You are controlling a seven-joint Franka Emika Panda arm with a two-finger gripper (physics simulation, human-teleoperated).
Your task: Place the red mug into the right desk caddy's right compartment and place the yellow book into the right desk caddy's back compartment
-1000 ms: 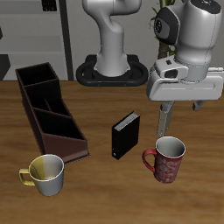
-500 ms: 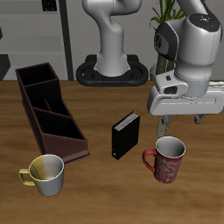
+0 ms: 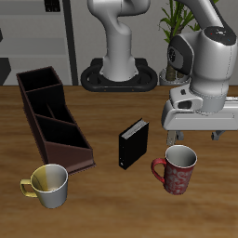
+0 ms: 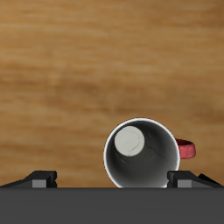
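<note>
The red mug (image 3: 178,169) stands upright near the table's front edge, with its handle toward the black book. My gripper (image 3: 195,137) hangs open just above and slightly behind it, holding nothing. In the wrist view the red mug (image 4: 143,157) shows from above, dark inside, between and just off my spread fingertips (image 4: 39,178). The right desk caddy (image 3: 67,149) lies on the left side of the table in the exterior view, and its middle section (image 3: 45,110) looks empty. The grey-beige yellow book shows behind the red mug in the exterior view, partly hidden by my gripper.
A thick black book (image 3: 133,142) stands upright between the caddy and the red mug. A yellow-and-white mug (image 3: 48,183) stands near the front edge by the caddy's near end. The robot base (image 3: 119,74) is at the back.
My gripper has come down and shifted slightly sideways, and now hangs lower over the red mug. The mugs, book and caddy have not moved.
</note>
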